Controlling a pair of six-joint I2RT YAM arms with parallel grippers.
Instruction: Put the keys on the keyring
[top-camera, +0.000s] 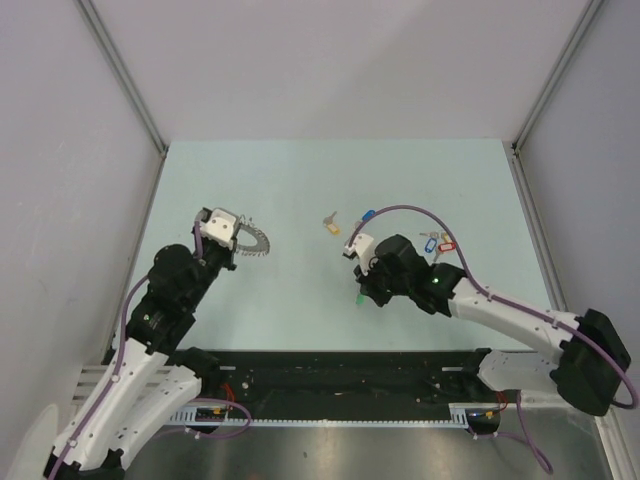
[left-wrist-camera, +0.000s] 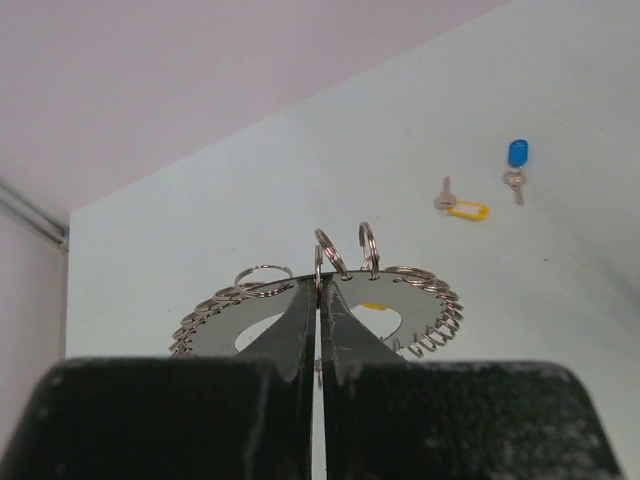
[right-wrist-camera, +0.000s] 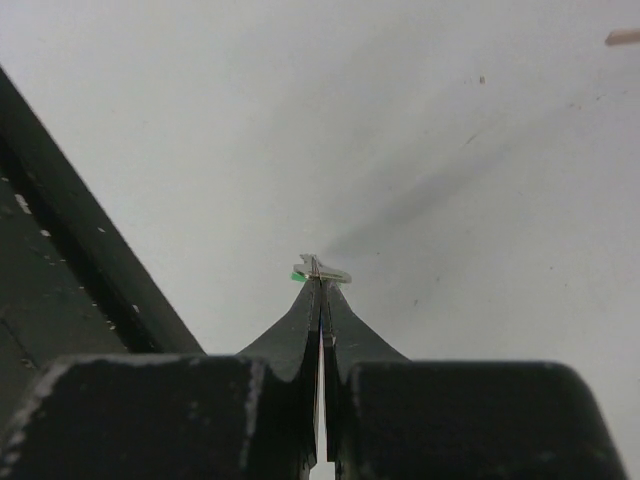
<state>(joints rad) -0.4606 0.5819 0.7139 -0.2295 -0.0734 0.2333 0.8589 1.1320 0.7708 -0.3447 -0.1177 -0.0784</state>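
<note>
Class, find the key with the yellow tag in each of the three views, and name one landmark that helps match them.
Top external: yellow-tag key, centre of the table.
Left wrist: upper right, beyond the keyring.
Right wrist: not in view.
Shared landmark: blue-tag key just right of it.
</note>
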